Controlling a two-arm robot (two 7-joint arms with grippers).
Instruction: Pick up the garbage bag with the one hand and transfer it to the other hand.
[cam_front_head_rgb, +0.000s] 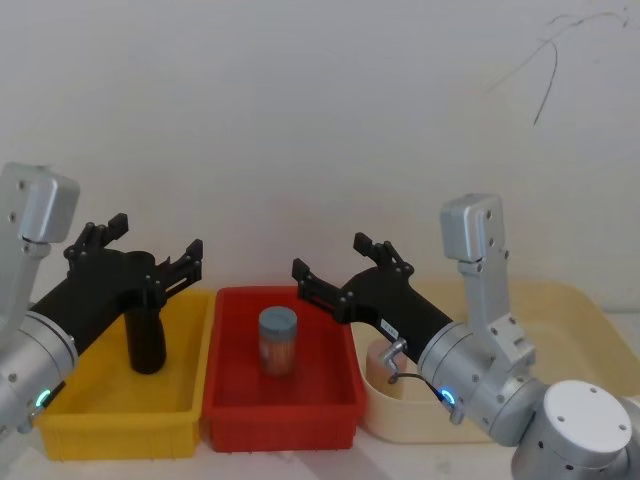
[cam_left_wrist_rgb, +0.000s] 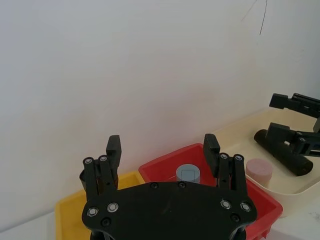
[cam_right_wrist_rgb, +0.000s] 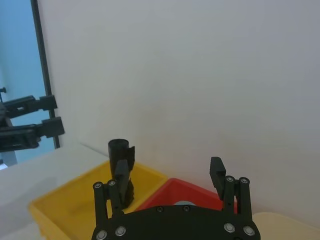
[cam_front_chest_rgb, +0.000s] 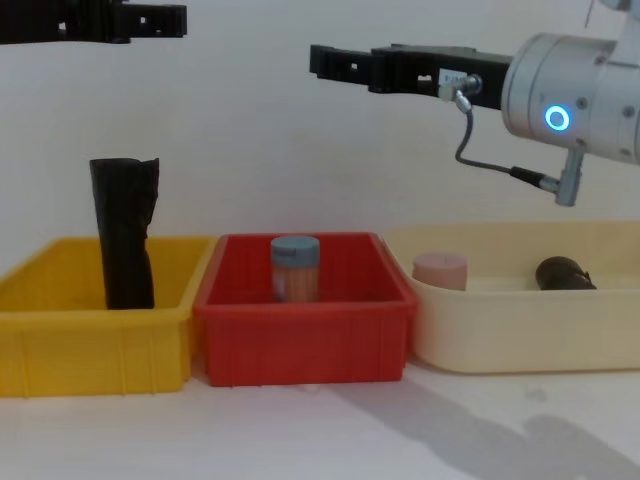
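The garbage bag (cam_front_chest_rgb: 565, 272), a short thick black roll, lies on its side in the cream tray (cam_front_chest_rgb: 500, 330) at the right; it also shows in the left wrist view (cam_left_wrist_rgb: 282, 152). My left gripper (cam_front_head_rgb: 155, 238) on the green-ringed arm hangs open and empty above the yellow bin (cam_front_head_rgb: 120, 430), well to the left of the bag. My right gripper (cam_front_head_rgb: 330, 255) on the blue-ringed arm is open and empty too, raised over the red bin (cam_front_head_rgb: 280, 420) and the tray's left end. In the head view the right arm hides the bag.
A taller slim black roll (cam_front_chest_rgb: 124, 235) stands upright in the yellow bin, below the left gripper. A jar with a grey-blue lid (cam_front_chest_rgb: 295, 267) stands in the red bin. A pink cylinder (cam_front_chest_rgb: 440, 270) sits in the cream tray left of the bag.
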